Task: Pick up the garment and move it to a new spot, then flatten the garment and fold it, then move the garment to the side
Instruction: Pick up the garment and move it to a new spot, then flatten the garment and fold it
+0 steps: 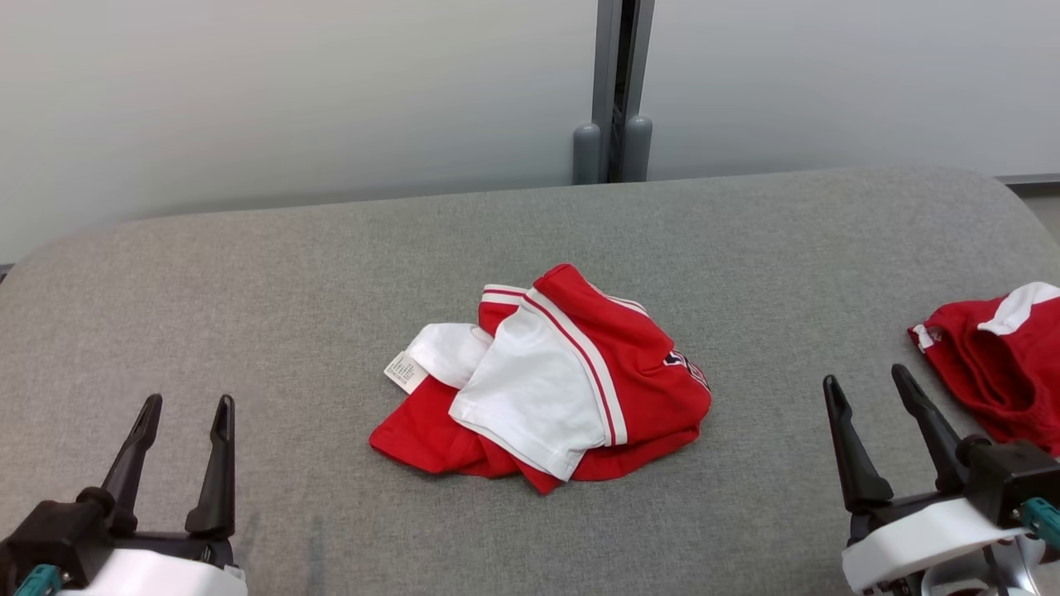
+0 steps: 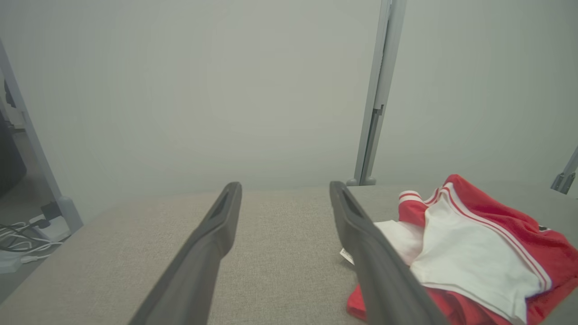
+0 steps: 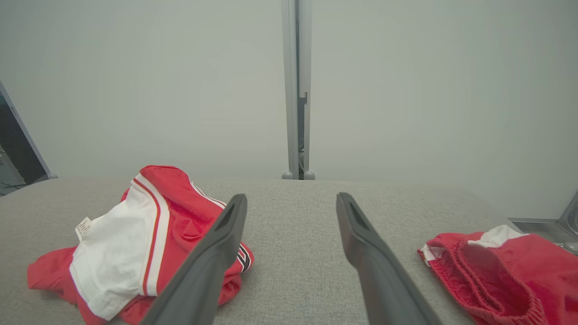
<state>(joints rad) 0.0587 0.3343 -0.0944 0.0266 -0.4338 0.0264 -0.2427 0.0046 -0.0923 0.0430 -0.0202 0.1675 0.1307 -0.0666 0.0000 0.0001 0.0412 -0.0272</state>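
Crumpled red-and-white fabric garment (image 1: 546, 381) lies mid grey fabric counter (image 1: 248, 273), untouched. Near side: left gripper (image 1: 189, 403) and right gripper (image 1: 865, 377), fingers spread wide, holding nothing. Looks unstarted: pickup, flattening, folding, moving aside all remain.

Soft, even light; faint shadows

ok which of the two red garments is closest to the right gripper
The red garment at the table's right edge, just beside the right gripper; the striped red and white garment lies mid-table, farther off.
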